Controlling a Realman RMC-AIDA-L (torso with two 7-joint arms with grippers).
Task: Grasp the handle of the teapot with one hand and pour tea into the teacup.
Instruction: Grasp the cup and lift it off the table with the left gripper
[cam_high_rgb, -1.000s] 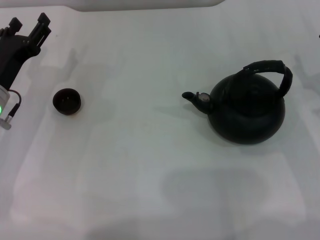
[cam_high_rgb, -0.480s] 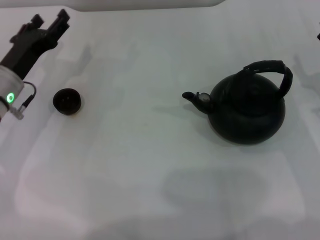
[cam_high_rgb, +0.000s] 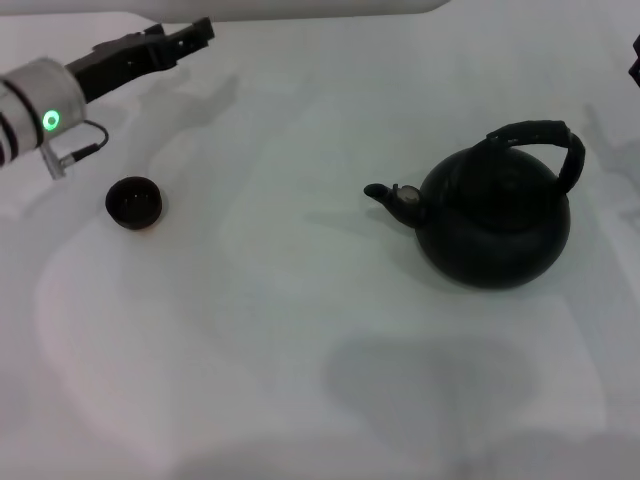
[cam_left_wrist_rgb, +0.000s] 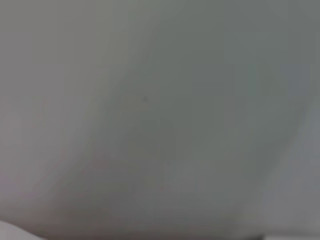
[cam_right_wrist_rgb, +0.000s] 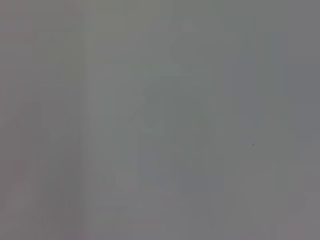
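So I'm barely started here. The white bench (cam_high_rgb: 300, 330) is smooth and matte. The teapot (cam_high_rgb: 495, 225), a big round matte-black thing, sits well to the right of my left claw (cam_high_rgb: 185, 35); its arched, wrapped handle (cam_high_rgb: 545, 135) stands upright and untouched. I can't tell that claw's opening, and only the right claw's tip is in view. The tiny black teacup (cam_high_rgb: 134, 202) sits near the left claw, toward me. I'd grab the handle at its crown.

Right tool (cam_high_rgb: 636, 68) cut by edge; wrist views blank.
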